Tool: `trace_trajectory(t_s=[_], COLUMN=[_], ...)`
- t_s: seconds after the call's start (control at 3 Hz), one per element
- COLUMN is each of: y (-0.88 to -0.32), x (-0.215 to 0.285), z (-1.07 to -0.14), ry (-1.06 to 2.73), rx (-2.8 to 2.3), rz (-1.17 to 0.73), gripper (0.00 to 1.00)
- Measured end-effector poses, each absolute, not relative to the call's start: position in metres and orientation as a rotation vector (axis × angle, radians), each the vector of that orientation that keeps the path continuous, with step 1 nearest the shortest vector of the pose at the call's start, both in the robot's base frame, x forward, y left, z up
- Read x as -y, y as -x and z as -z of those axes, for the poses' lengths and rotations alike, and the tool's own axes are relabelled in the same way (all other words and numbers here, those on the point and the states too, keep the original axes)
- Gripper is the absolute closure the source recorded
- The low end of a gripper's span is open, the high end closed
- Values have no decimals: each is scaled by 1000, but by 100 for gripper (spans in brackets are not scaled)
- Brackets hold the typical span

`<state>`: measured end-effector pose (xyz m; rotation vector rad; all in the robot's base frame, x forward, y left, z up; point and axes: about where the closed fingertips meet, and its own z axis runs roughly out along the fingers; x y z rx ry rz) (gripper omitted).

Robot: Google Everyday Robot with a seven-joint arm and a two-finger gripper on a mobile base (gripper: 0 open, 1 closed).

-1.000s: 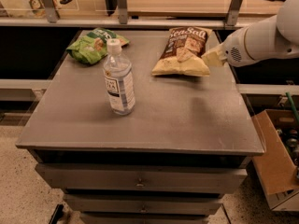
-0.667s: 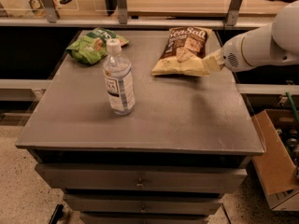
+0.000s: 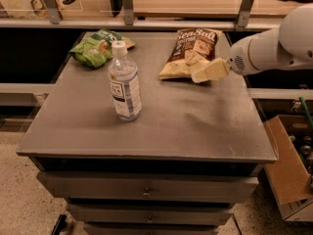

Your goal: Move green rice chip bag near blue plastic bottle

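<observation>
Bench report: the green rice chip bag is lying crumpled at the far left corner of the top, close to the back edge. The blue plastic bottle stands upright a bit nearer the camera and slightly to the right of it, with its white cap on and label facing front. The two are near each other but not touching, with a strip of bare top between them. Over on the far right side there's a bigger brown and yellow Sea Salt chip bag lying flat, well apart from the green one. Under the top you can see drawer fronts, a metal rail runs along the back, and an open cardboard box sits on the floor off to the right. The white arm reaches in from the right edge, roughly level. Its cream-coloured tool points left and slightly down at the lower right corner of the Sea Salt bag, either touching it or just over it, honestly can't tell which. Can't tell if the tool is clenched or released either. The green bag is way across the bench from the tool, on the opposite side, with the Sea Salt bag lying in between.
</observation>
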<state>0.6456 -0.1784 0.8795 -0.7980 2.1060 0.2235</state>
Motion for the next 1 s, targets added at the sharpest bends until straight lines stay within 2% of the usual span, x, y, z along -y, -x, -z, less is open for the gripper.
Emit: trace_trajectory(t_s=[1.0], y=[-675], x=[156], z=[-867], ry=[780], rx=[-2086], rz=[-275], gripper=[0])
